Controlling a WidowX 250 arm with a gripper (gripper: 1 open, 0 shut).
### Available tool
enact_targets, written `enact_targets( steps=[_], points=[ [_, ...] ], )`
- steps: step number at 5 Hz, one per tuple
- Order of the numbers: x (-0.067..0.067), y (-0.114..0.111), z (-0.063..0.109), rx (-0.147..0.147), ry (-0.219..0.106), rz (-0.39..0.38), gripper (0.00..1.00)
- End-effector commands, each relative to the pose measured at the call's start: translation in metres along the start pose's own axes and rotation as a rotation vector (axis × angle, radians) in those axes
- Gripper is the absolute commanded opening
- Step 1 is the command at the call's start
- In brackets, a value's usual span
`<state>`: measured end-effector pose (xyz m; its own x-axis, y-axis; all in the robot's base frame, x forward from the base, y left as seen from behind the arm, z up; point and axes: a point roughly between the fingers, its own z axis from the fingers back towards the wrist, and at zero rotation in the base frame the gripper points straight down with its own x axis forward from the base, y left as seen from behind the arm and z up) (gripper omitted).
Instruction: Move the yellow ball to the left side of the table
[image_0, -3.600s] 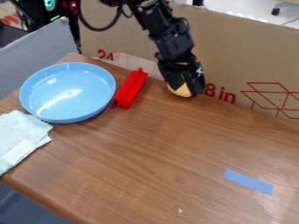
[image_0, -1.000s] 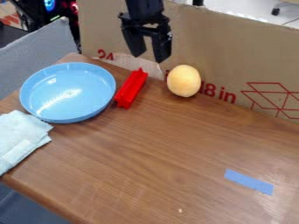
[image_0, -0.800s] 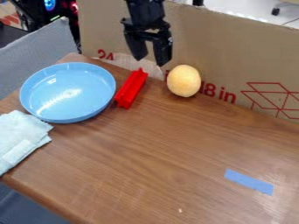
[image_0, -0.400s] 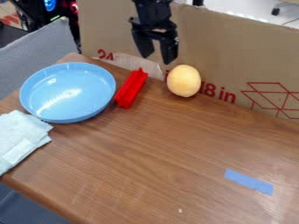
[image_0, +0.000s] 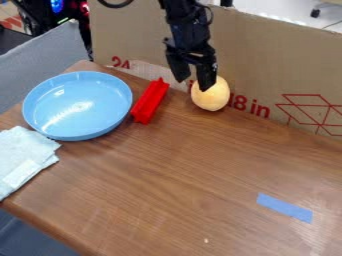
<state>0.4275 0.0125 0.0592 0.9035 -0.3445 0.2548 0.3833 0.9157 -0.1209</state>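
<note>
The yellow ball (image_0: 210, 96) rests on the brown wood-grain table (image_0: 187, 180), at the back against the cardboard wall. My gripper (image_0: 191, 72) hangs open just above the ball's upper left, its dark fingers (image_0: 175, 70) pointing down and partly overlapping the ball's top. Nothing is held between the fingers.
A red rectangular block (image_0: 150, 100) lies just left of the ball. A blue bowl (image_0: 78, 106) sits at the left, with a pale cloth (image_0: 20, 155) at the table's front-left edge. A cardboard box wall (image_0: 274, 60) with red print runs along the back. Blue tape (image_0: 285, 208) lies front right.
The open gripper has moved right and down from above the red block to just over the ball. The ball has stayed in place over the last second.
</note>
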Motion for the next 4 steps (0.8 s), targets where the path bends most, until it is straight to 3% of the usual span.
enact_targets(
  steps=[1,2,4],
  points=[
    [-0.009,-0.009,0.019,0.026,-0.062,-0.007,1.00],
    [-0.001,-0.015,0.039,0.045,-0.063,-0.008,1.00],
    [-0.018,-0.002,0.035,0.049,-0.035,0.027,1.00]
  ],
)
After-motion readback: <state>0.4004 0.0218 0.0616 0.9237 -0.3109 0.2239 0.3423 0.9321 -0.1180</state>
